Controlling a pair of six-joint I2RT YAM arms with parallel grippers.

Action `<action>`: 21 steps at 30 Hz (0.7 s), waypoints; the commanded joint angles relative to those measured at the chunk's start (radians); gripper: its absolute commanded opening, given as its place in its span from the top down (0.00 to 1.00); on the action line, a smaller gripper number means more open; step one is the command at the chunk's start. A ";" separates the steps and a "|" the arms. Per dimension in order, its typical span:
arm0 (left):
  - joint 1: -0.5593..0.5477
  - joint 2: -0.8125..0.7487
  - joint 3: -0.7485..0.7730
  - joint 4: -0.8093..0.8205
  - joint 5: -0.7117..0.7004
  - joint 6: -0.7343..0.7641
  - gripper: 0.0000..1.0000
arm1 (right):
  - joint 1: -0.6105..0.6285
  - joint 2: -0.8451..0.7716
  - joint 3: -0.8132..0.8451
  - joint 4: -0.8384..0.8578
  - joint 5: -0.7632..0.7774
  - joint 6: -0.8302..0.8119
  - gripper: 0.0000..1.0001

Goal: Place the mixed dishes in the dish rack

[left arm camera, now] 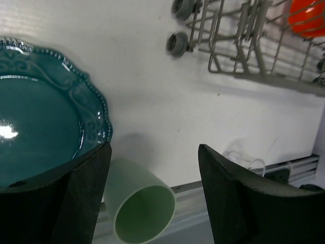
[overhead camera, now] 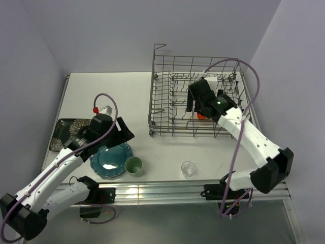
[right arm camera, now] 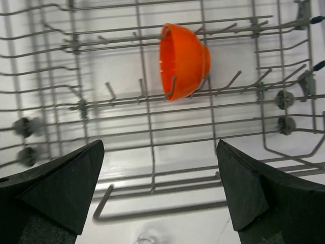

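Note:
The pale green cup (left arm camera: 139,203) (overhead camera: 133,165) stands below and in front of my left gripper's (left arm camera: 155,148) (overhead camera: 123,136) open fingers. It is closer to the left finger (left arm camera: 86,188) than to the right one. The teal scalloped plate (left arm camera: 40,127) (overhead camera: 109,159) lies just left of it. The small clear glass (overhead camera: 188,168) (left arm camera: 245,158) stands to the right. The black square plate (overhead camera: 67,133) lies at far left, partly under the arm. My right gripper (right arm camera: 160,145) (overhead camera: 192,104) hangs open and empty over the dish rack (overhead camera: 172,109) (right arm camera: 152,127). In the rack the orange-red bowl (right arm camera: 183,61) (overhead camera: 202,116) leans on its side against the tines.
The rack's wheels (left arm camera: 177,43) and near wall face the left gripper. A metal rail (overhead camera: 167,190) runs along the table's front edge, just past the cup and glass. Walls close in on the left, back and right.

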 commanded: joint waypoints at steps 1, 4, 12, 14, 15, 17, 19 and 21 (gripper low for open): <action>-0.089 0.018 0.057 -0.155 -0.117 -0.072 0.25 | 0.039 -0.089 -0.032 0.044 -0.105 0.015 0.00; -0.178 0.032 0.062 -0.229 -0.154 -0.153 0.27 | 0.091 -0.123 -0.043 0.029 -0.107 0.013 0.00; -0.371 0.084 0.079 -0.397 -0.260 -0.337 0.30 | 0.162 -0.262 -0.140 0.058 -0.174 0.016 0.00; -0.382 0.092 0.068 -0.413 -0.258 -0.354 0.31 | 0.162 -0.294 -0.167 0.058 -0.179 0.015 0.00; -0.388 0.095 0.061 -0.414 -0.251 -0.365 0.33 | 0.162 -0.322 -0.178 0.058 -0.182 0.013 0.00; -0.399 0.103 0.036 -0.405 -0.239 -0.376 0.33 | 0.162 -0.351 -0.201 0.047 -0.194 0.008 0.00; -0.423 0.101 0.004 -0.391 -0.225 -0.397 0.35 | 0.162 -0.388 -0.229 0.039 -0.194 0.007 0.00; -0.437 0.100 -0.013 -0.358 -0.209 -0.408 0.36 | 0.163 -0.421 -0.246 0.030 -0.197 0.004 0.00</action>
